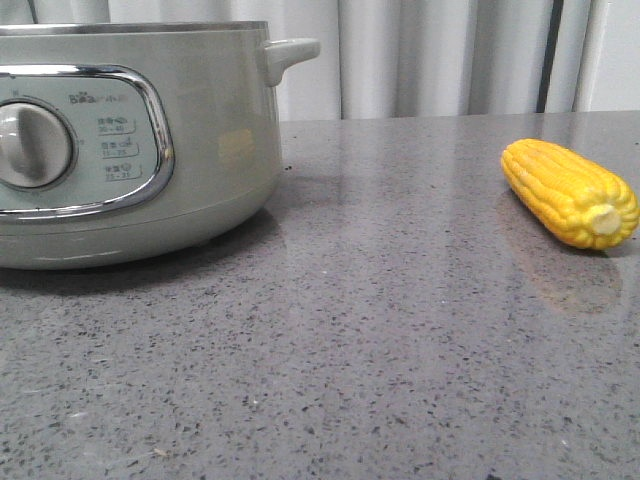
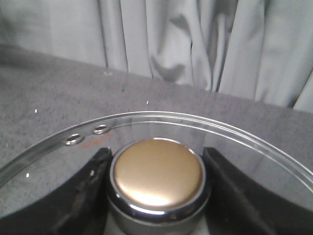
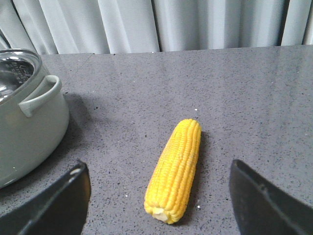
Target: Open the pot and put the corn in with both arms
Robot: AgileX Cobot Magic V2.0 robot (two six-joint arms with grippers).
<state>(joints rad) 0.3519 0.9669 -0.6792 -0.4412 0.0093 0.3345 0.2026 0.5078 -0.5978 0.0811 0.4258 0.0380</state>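
The pot (image 1: 120,150), a pale grey-green cooker with a chrome-framed panel and dial, stands at the left; in the right wrist view the pot (image 3: 29,127) shows its side handle and shiny metal at its top. My left gripper (image 2: 156,155) is shut on the gold-topped knob (image 2: 157,172) of the glass lid (image 2: 146,121), one dark finger pressed to each side. The corn (image 1: 570,192) lies on the table at the right, its stub end toward the camera. My right gripper (image 3: 159,171) hovers open above the corn (image 3: 175,169), a finger well out on each side, not touching it.
The grey speckled tabletop (image 1: 350,350) spans the scene. Pale curtains (image 1: 430,55) hang behind the table's far edge. A wide stretch of tabletop separates pot and corn.
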